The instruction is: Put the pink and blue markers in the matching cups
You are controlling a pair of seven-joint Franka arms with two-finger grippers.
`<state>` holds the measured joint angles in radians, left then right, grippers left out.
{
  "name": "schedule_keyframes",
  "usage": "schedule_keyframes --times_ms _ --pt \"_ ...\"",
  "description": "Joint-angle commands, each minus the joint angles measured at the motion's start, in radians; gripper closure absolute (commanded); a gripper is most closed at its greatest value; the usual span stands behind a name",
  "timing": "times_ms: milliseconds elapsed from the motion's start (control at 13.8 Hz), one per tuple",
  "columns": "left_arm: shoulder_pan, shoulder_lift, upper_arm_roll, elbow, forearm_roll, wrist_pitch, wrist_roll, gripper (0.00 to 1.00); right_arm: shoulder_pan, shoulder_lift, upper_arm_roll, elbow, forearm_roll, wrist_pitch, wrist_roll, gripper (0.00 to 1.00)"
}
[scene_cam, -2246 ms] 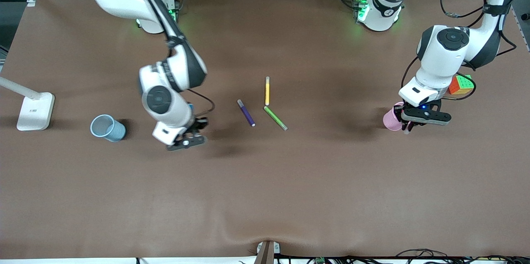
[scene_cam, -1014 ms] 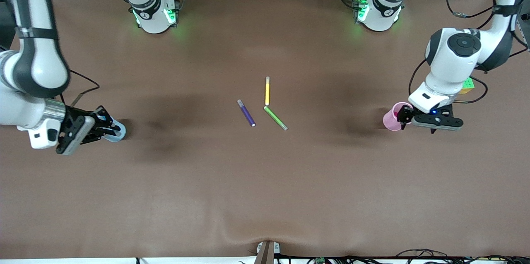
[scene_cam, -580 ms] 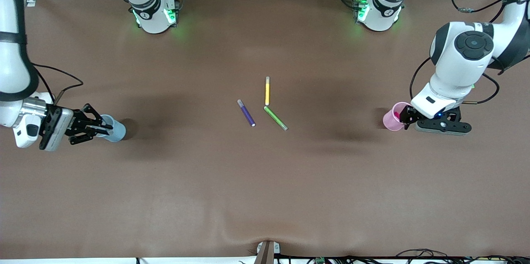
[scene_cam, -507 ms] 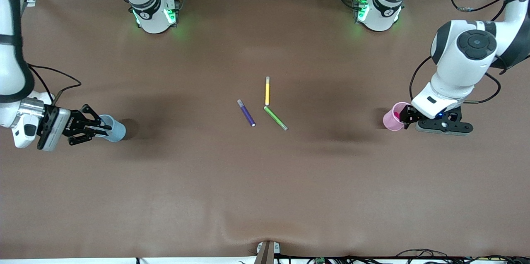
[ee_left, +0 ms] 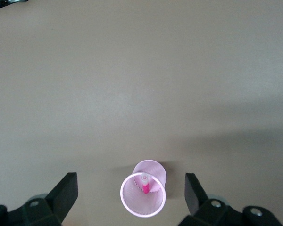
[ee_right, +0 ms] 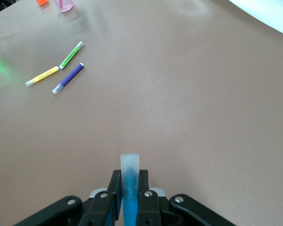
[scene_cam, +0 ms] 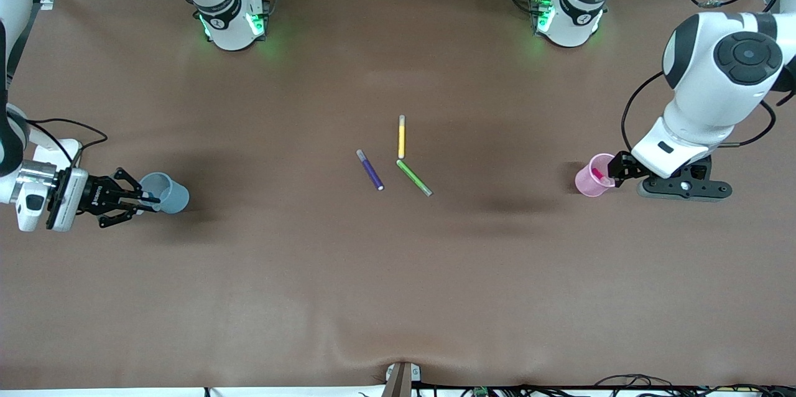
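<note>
Tool on my right arm (scene_cam: 148,200) grips the blue marker (ee_right: 129,184) beside the blue cup (scene_cam: 165,193). Spare markers (scene_cam: 398,160) lie mid-table. Pink marker (ee_left: 145,184) stands in the pink cup (scene_cam: 591,178); left tool (scene_cam: 624,168) hangs released well above.

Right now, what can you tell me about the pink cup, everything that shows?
The pink cup is small, round, tapered and pale pink, with a thin, slightly see-through wall. It stands upright on the brown table toward the left arm's end. The pink marker sits inside, leaning against the wall, its pale end near the rim. The left gripper hangs over the cup, open, touching neither cup nor marker.
</note>
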<state>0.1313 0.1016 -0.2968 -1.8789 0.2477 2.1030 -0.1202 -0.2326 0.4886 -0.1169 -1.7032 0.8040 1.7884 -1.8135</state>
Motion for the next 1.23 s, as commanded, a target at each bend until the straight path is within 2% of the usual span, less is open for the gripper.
schedule_keyframes --times_ms 0,217,362,435,580,725,942,1014,1159 --pt "0.004 -0.002 -0.007 0.049 -0.033 -0.064 0.028 0.0 -0.03 0.011 0.016 0.027 0.009 -0.055 -0.017 1.0" --pt "-0.013 -0.005 0.016 0.127 -0.057 -0.176 0.079 0.0 -0.044 0.011 0.014 0.024 -0.02 -0.104 -0.015 1.0" --pt "-0.07 -0.007 0.077 0.188 -0.059 -0.266 0.103 0.0 -0.053 0.011 0.014 0.019 -0.045 -0.106 -0.013 1.0" --pt "-0.102 -0.007 0.118 0.216 -0.065 -0.305 0.112 0.0 -0.053 0.011 0.014 0.016 -0.048 -0.118 -0.012 0.88" --pt "-0.116 -0.007 0.153 0.273 -0.122 -0.371 0.155 0.0 -0.059 0.01 0.014 0.016 -0.065 -0.136 0.006 0.0" --pt "-0.117 -0.01 0.166 0.325 -0.154 -0.44 0.157 0.0 -0.05 0.001 0.013 0.019 -0.089 -0.142 0.084 0.0" --pt "-0.117 -0.023 0.173 0.385 -0.157 -0.562 0.16 0.0 -0.021 -0.057 0.019 0.028 -0.187 -0.141 0.285 0.0" --pt "-0.117 -0.04 0.177 0.391 -0.168 -0.595 0.162 0.0 0.001 -0.08 0.017 0.033 -0.224 -0.138 0.362 0.0" --pt "-0.117 -0.069 0.215 0.389 -0.226 -0.612 0.166 0.0 0.059 -0.113 0.017 0.063 -0.355 -0.127 0.509 0.0"
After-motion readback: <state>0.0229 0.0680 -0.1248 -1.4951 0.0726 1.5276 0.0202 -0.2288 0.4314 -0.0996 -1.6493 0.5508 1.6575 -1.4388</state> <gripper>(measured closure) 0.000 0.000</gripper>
